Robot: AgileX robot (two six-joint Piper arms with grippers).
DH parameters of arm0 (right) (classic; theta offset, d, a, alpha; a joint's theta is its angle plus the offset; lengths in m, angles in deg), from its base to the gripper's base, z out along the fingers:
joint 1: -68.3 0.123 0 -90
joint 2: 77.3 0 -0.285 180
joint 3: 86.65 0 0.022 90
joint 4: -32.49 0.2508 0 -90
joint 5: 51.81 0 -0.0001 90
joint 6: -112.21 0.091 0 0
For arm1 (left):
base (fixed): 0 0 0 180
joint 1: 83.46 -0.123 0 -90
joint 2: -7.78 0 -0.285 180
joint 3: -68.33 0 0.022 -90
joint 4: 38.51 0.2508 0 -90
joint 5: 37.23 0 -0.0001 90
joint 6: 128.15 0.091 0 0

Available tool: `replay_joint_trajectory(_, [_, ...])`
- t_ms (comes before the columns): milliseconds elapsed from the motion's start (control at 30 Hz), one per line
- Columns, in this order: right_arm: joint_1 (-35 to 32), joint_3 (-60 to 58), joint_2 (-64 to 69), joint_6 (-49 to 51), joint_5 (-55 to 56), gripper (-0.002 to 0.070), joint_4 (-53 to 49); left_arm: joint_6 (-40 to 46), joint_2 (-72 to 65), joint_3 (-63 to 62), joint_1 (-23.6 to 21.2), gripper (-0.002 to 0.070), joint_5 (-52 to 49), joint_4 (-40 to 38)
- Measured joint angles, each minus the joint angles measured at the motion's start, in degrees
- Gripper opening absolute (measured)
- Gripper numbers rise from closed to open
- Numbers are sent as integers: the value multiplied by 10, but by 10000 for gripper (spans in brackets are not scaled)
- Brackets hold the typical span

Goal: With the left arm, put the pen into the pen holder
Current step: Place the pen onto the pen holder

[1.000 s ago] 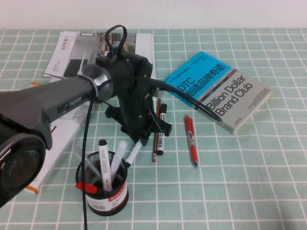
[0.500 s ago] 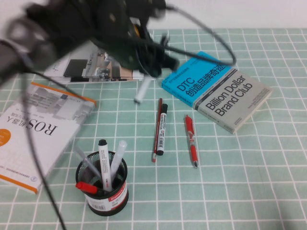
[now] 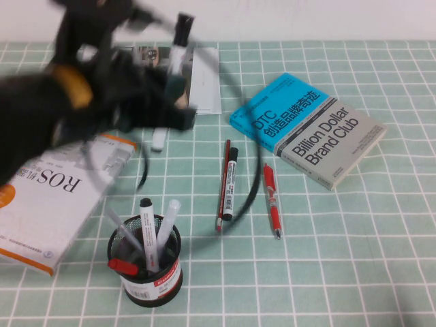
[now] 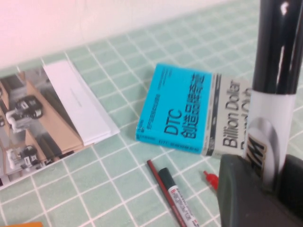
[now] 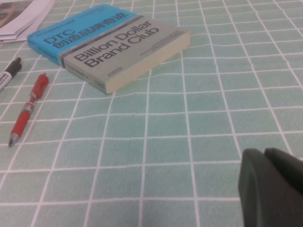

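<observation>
The left gripper [image 3: 167,112], jaws clamped on the upright white-barrelled, black-capped pen [image 3: 178,41], hangs far-left above the counter, with the black wire-mesh pen holder [image 3: 145,262] well nearer; the right gripper [image 5: 272,189], low at right, has its jaws shut on nothing.

The left gripper [image 3: 167,102] is raised above the far left of the worktop [image 3: 354,259], its fingers [image 4: 246,189] closed on the pen [image 3: 170,82], which stands near upright. The pen holder [image 3: 146,262] stands at the near left, with several pens in it. The ROS book [image 3: 48,197] lies left of the holder. The twin marker [image 3: 229,184], pencil [image 3: 222,184] and red pen [image 3: 272,199] lie side by side at centre. The Billion Dollar Club book [image 3: 310,128] lies behind them to the right. The right gripper [image 5: 272,189] hovers low over the worktop on the right.
</observation>
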Motion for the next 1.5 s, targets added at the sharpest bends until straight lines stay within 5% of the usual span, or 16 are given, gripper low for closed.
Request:
replay_joint_trajectory(267, [0, 0, 0, 0, 0, -20, 0, -2, 141, 264, 46, 108, 259, -4])
replay_joint_trajectory(567, [0, 0, 0, 0, 0, -20, 0, -28, 165, 412, 60, 108, 413, -4])
replay_joint_trajectory(1500, [0, 0, 0, 0, 0, -20, 0, -41, -25, 468, 63, 108, 631, -4])
